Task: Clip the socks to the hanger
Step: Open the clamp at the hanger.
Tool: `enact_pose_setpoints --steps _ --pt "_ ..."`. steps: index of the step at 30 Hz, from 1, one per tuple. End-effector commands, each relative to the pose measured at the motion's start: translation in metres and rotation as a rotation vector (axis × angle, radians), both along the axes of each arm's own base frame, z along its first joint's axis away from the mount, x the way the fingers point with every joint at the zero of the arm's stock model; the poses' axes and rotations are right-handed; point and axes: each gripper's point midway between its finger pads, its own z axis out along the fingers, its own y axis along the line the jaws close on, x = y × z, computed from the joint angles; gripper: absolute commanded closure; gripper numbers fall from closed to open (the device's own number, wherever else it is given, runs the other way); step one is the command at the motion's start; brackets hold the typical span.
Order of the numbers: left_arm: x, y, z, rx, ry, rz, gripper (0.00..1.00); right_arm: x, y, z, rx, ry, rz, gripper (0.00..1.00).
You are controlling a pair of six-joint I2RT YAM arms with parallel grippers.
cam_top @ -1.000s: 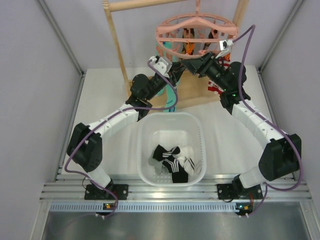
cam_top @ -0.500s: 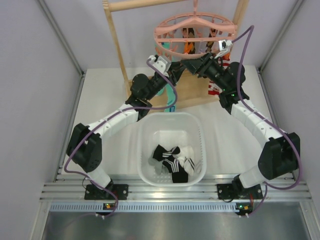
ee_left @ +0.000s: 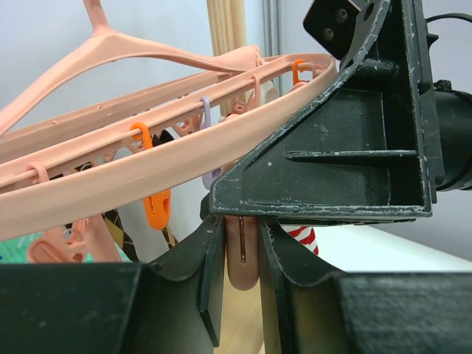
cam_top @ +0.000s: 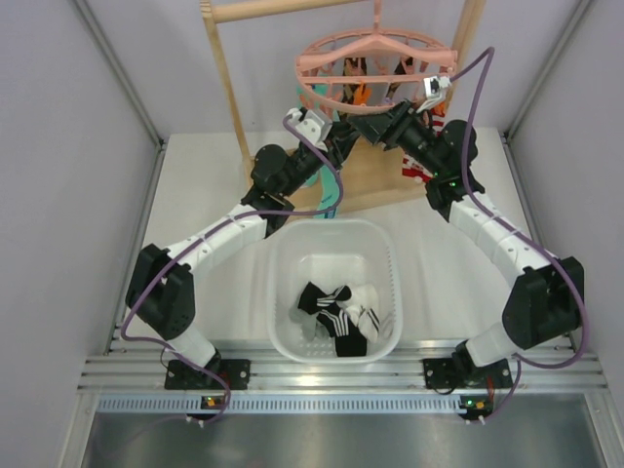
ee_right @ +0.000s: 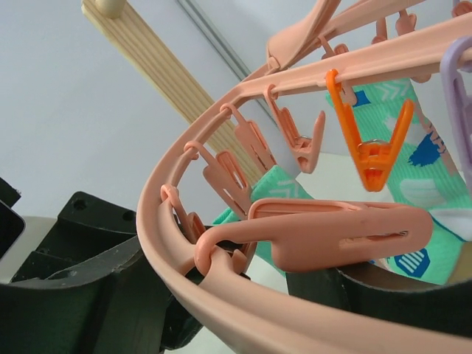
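The white surface is the biggest thing here. At its far side stands a wooden rack. In the middle, near the arm bases, sits a white basket.

The left arm and the right arm both reach up and away to the far side. They meet under the round pink hanger. The hanger hangs from the top bar of the wooden rack.

A long teal sock hangs down by the left arm. A red-and-white striped sock shows beside the right arm.

The socks lie in a little heap at the bottom of the basket. They are black with white stripes, and a white one lies next to them. None of them is on the hanger.

The left hand is narrow. Its two fingers sit on each side of a pink peg that hangs from the outer ring.

The right hand is up at the ring too. Another pink peg lies sideways just above its fingers. I cannot tell if this hand holds it.

A small orange peg hangs from the ring nearby.
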Motion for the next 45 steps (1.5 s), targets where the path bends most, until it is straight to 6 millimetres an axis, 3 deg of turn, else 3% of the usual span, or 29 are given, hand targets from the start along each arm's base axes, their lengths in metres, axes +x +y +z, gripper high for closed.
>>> enact_pose_setpoints --steps 1,6,10,12,13,18,21,24,25,28,38,45 --pt "-0.036 -0.016 0.022 -0.011 -0.03 -0.136 1.0 0.003 -0.004 0.038 0.049 -0.133 -0.048 0.42" --pt "-0.034 -0.016 0.025 -0.033 -0.016 -0.133 1.0 0.012 -0.003 0.025 0.067 -0.102 -0.05 0.6" --pt "-0.036 -0.017 0.024 -0.038 -0.006 -0.148 1.0 0.017 -0.006 0.036 0.094 -0.115 -0.075 0.56" --pt "-0.037 -0.017 0.023 -0.041 0.001 -0.152 1.0 0.018 -0.008 0.042 0.099 -0.124 -0.081 0.66" --pt "-0.036 -0.017 0.021 -0.038 0.004 -0.152 1.0 0.018 -0.007 0.042 0.098 -0.124 -0.078 0.76" --pt "-0.036 -0.013 0.02 -0.044 0.013 -0.149 0.82 0.019 -0.008 0.042 0.096 -0.125 -0.075 1.0" --pt "-0.035 -0.009 0.018 -0.041 0.025 -0.147 0.83 0.017 -0.006 0.04 0.086 -0.129 -0.059 1.0" --pt "-0.035 -0.009 0.015 -0.029 0.037 -0.152 0.61 0.017 -0.006 0.038 0.079 -0.127 -0.058 1.0" --pt "-0.037 -0.008 0.016 -0.028 0.036 -0.161 0.47 0.016 -0.006 0.038 0.076 -0.131 -0.056 1.0" --pt "-0.042 -0.005 0.018 -0.012 0.014 -0.171 0.41 0.018 -0.007 0.038 0.076 -0.115 -0.052 1.0" --pt "-0.043 0.028 0.005 0.035 0.044 -0.106 0.36 0.021 -0.006 0.042 0.112 -0.033 -0.033 1.0" --pt "-0.039 0.033 0.012 0.031 0.042 -0.091 0.38 0.02 -0.008 0.037 0.134 0.039 -0.042 1.0"
